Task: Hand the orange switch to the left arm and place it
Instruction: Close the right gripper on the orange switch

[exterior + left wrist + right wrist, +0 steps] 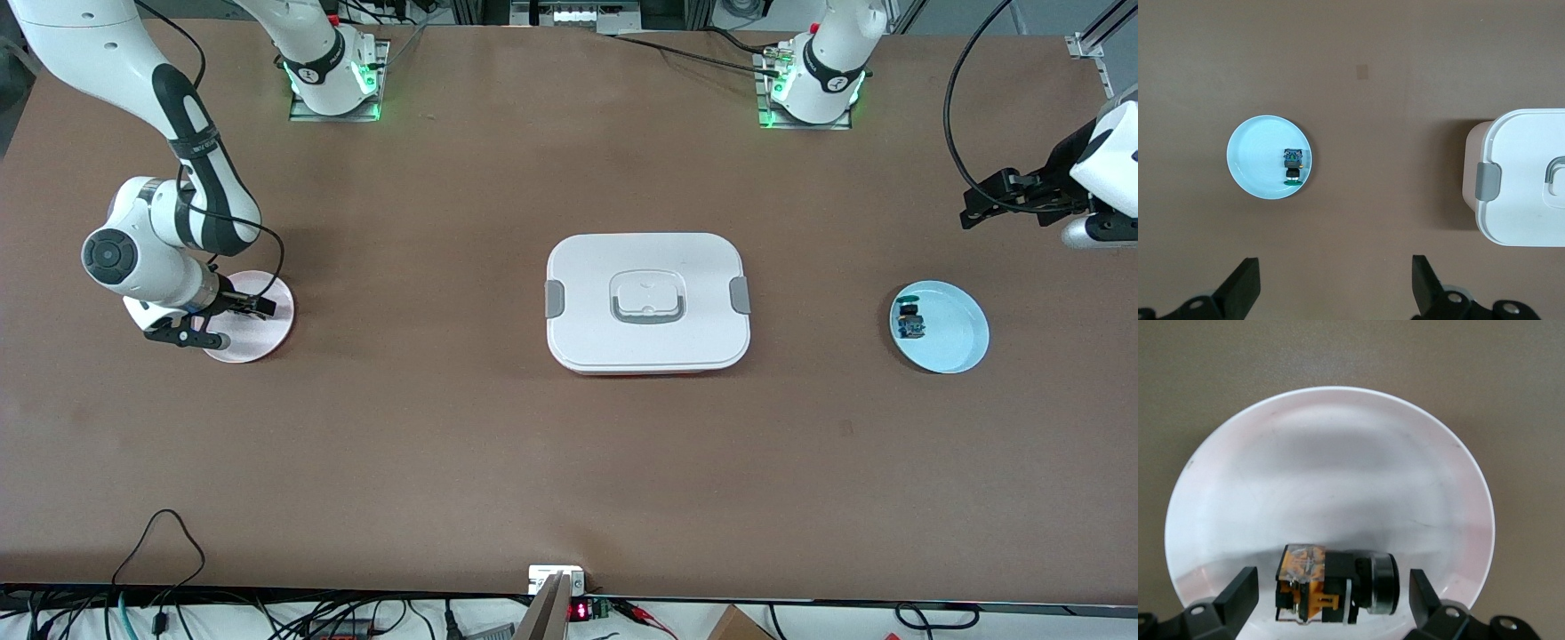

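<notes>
I had the right end effector point(1331, 600) low over the pink plate point(271, 333) at the right arm's end of the counter point(444, 444), fingers spread wide and straddling the orange switch point(1331, 585), which lay on its side on that plate, not yet pinched. The box point(647, 302) sat mid-counter between the two plates, so I judged any handover would need to clear it. The left end effector point(1331, 293) waited with fingers parted and empty, up above the counter near the blue plate point(960, 342), where a small blue-and-green component point(909, 322) rested.
</notes>
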Available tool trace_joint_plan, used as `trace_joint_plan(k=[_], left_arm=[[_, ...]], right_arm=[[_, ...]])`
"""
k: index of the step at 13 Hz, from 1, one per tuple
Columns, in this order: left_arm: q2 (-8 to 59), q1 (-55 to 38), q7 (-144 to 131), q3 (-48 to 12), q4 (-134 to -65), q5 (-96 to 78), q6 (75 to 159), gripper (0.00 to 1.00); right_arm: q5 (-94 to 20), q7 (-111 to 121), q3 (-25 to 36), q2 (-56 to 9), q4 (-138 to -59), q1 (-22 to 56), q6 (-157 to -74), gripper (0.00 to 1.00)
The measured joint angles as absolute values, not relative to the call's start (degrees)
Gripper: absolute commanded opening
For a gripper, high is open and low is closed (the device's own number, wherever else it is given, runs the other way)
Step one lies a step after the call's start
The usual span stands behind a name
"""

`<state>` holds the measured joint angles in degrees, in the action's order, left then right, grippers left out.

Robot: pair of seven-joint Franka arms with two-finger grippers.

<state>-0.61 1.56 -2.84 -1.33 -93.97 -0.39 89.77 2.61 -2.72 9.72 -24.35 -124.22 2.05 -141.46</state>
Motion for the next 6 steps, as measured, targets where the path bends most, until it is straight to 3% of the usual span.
trace_joint_plan(k=[6], left_arm=[[-0.4, 1.6, -2.8, -1.3, -94.0, -0.4, 89.8, 1.00]], right_arm=[[2.6, -2.7, 9.7, -25.0, -124.5, 2.0, -141.8, 1.00]])
